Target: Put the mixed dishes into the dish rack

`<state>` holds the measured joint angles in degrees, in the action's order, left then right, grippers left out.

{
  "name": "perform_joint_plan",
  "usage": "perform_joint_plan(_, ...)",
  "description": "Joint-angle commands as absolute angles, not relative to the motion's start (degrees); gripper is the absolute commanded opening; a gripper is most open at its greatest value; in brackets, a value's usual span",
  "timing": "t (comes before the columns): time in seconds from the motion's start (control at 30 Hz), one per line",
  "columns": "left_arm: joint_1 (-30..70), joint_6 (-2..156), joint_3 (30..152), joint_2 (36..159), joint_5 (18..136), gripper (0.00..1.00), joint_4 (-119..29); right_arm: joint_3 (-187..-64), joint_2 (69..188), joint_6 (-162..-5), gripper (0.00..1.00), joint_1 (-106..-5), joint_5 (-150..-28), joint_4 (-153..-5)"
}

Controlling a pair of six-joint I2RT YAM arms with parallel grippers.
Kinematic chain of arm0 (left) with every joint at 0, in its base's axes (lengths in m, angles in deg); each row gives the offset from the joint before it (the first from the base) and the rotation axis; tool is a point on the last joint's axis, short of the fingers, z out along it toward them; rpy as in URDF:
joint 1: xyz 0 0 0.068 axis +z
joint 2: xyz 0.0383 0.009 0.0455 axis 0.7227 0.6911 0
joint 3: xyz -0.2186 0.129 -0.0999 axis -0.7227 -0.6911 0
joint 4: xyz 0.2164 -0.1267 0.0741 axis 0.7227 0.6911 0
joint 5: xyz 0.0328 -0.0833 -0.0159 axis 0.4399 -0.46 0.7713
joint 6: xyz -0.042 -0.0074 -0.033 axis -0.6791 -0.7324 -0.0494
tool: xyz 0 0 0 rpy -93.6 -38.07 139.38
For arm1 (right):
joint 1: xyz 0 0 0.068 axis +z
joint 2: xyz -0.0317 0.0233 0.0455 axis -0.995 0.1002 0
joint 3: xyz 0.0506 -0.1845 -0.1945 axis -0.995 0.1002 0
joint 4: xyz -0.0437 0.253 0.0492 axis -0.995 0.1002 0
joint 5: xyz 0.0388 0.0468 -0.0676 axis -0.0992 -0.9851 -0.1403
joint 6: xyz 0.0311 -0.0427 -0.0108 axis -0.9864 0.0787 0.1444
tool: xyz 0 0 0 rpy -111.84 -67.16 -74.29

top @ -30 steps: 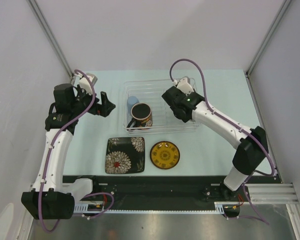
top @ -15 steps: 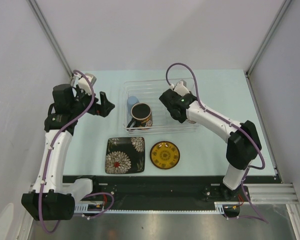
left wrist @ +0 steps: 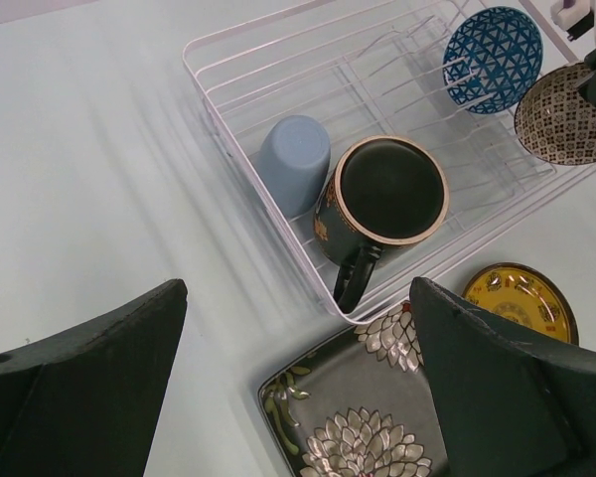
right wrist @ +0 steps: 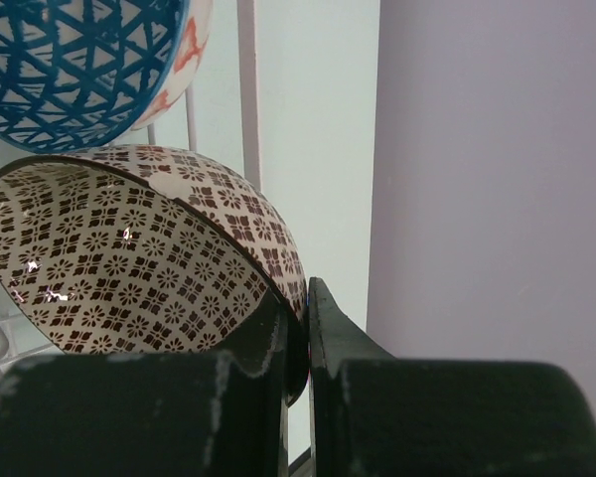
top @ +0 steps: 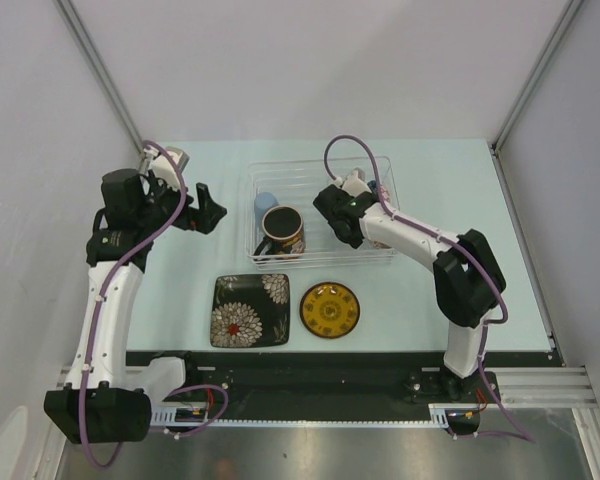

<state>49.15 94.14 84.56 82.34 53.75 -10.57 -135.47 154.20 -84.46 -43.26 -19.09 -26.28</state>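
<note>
Jaws of right gripper (right wrist: 296, 328) clenched on brownish patterned bowl (right wrist: 129, 258) at dish rack (top: 325, 170) right end; left gripper (top: 210, 207) spread, empty. Racked: pale blue cup (left wrist: 293, 164), floral mug (left wrist: 387, 194), blue patterned bowl (left wrist: 492, 58). Black square plate (top: 251, 310) and yellow saucer (top: 329, 309) lie outside rack's near wall (two left to load).

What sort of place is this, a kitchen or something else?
Most likely a robot test booth, not a kitchen. Plain grey panels wall in a pale table, the left arm and right arm are bolted to a rail at its edge, and a dish rack sits staged with a mug.
</note>
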Motion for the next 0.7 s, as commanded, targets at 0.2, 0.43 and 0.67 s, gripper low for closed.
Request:
perform_joint_plan(0.2,50.5,94.4,84.5,81.2,51.7,1.00,-11.7,-135.1,157.8,-84.4,0.00,-43.0,-20.2,-28.1)
perform_joint_plan(0.43,50.7,94.4,84.7,81.3,51.7,1.00,-11.8,-135.1,159.5,-85.1,0.23,-42.7,-21.8,-26.9)
perform_joint_plan(0.67,51.0,94.4,84.9,81.2,51.5,1.00,-11.7,-135.1,160.8,-86.7,0.40,-41.9,-23.1,-25.8)
